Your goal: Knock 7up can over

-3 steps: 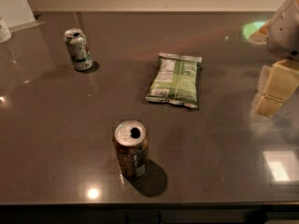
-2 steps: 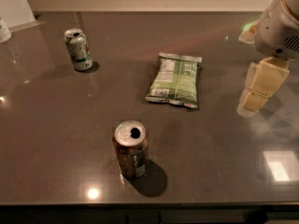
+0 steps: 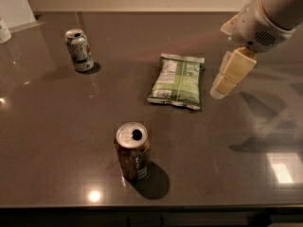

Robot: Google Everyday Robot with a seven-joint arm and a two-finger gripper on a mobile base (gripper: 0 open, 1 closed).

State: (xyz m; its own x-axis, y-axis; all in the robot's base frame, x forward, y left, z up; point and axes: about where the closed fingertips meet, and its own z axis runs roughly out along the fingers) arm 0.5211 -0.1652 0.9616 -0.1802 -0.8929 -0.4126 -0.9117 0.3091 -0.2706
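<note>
1. Dark, glossy tabletop (image 3: 52,126) holds four things, and all of them look undisturbed from where I stand.
2. White and green, the 7up can (image 3: 79,50) stands upright at the far left of the table, silver top up and its shadow tight at its base. It has not been knocked over, so the main part of the job is not yet done.
3. Up in the right rear the arm comes into view, and the gripper (image 3: 222,85) hangs above the table, just right of the green snack bag (image 3: 177,79) and clear of the surface. It is spread wide. It is carrying nothing that I can see.
4. Between the gripper and the 7up can lies the snack bag, so the two are well apart, on opposite sides of the table.
5. Nearer to me, a brown-orange can (image 3: 132,150) stands upright in the front middle, off the direct line.
6. My guess at what remains is nearly everything: cross leftward past the bag, come level with the can's side, and push it over.
</note>
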